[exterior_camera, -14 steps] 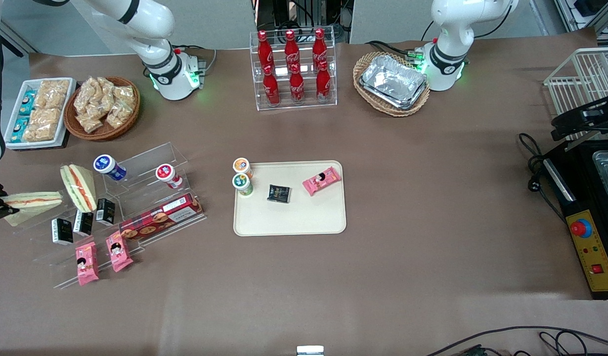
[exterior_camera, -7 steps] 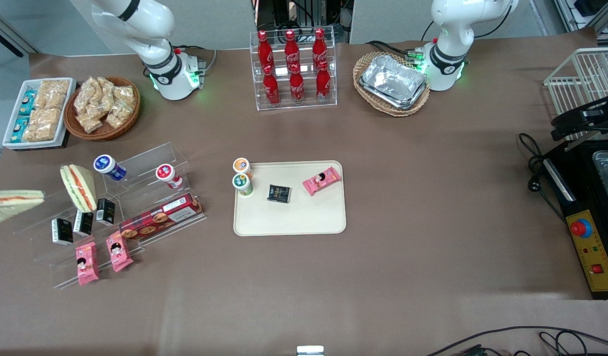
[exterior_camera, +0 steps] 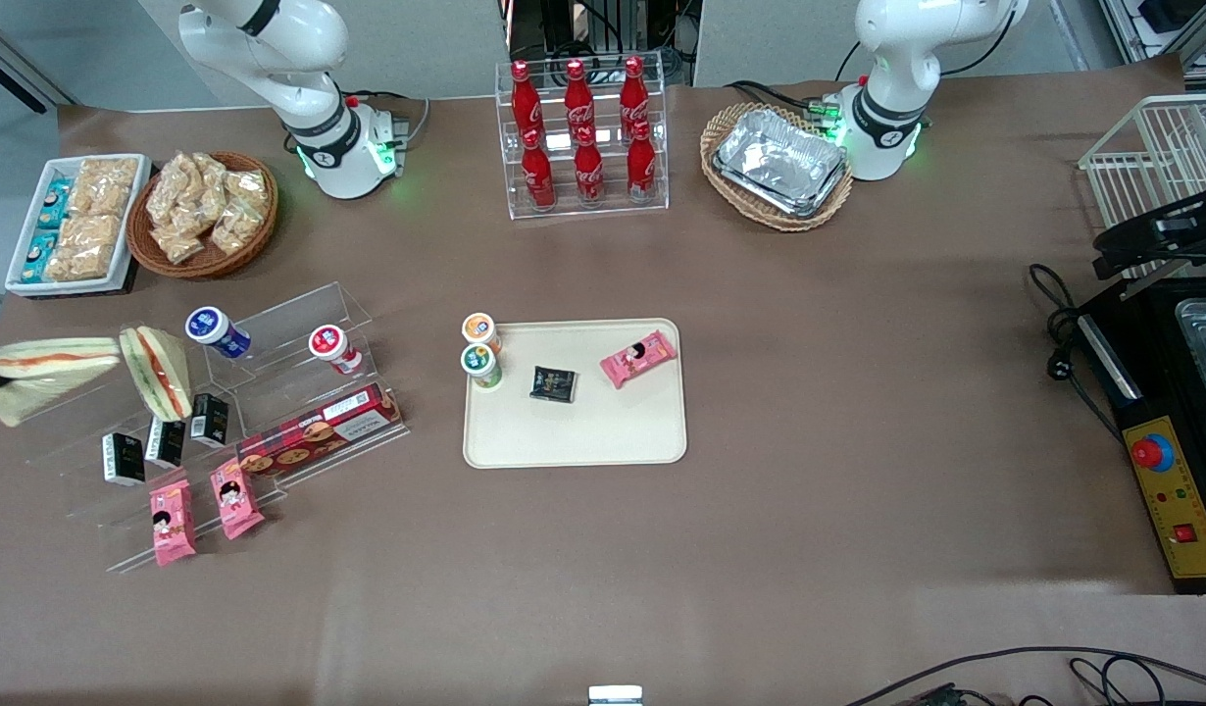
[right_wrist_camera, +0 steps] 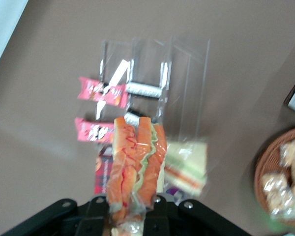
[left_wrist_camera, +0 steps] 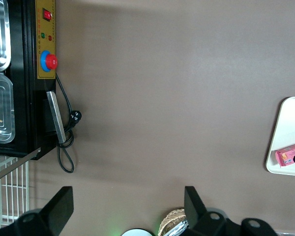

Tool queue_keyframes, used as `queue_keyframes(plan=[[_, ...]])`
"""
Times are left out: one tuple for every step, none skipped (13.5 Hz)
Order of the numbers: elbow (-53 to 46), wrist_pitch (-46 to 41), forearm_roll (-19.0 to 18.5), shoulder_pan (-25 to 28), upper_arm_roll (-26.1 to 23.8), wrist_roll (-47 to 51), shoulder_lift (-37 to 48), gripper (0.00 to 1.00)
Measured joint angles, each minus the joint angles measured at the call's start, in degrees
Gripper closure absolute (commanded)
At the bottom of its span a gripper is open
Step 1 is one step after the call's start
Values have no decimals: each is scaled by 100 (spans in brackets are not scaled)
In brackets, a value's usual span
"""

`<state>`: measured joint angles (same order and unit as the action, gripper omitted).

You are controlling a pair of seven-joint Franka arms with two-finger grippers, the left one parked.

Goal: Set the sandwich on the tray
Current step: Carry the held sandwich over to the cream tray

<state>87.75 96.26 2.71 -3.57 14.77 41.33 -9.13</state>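
Holding the sandwich (right_wrist_camera: pixel 135 167), your gripper (right_wrist_camera: pixel 132 206) is clamped on its wide end, the wrapped wedge sticking out between the two fingers with its orange filling and a frill of green showing in the wrist view. In the front view you see the sandwich (exterior_camera: pixel 44 368) up in the air at the working arm's end of the table, just beside the second sandwich (exterior_camera: pixel 157 373) that stands on the clear display stand (exterior_camera: pixel 270 338). The gripper itself is cut off at the picture's edge there. The tray (exterior_camera: pixel 603 431) lies well apart, near the middle of the table. On it you have a pink snack packet (exterior_camera: pixel 638 358), a small black packet (exterior_camera: pixel 553 383) and, at its edge, two small cups (exterior_camera: pixel 480 348).
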Motion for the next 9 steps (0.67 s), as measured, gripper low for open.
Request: queue_keyframes(plan=[[-61, -67, 16, 258, -15, 458, 18, 100], [-104, -100, 34, 557, -28, 886, 35, 100], [-124, -113, 50, 887, -38, 1289, 49, 100], [-128, -113, 80, 1238, -46, 1772, 60, 100], [-129, -109, 111, 1592, -53, 2288, 64, 100], [-130, -71, 123, 1959, -55, 2814, 62, 100], [-128, 42, 128, 2317, -57, 3343, 47, 100], [-125, 213, 129, 2647, -60, 3838, 0, 100], [-119, 390, 130, 2928, -59, 4260, -87, 100]])
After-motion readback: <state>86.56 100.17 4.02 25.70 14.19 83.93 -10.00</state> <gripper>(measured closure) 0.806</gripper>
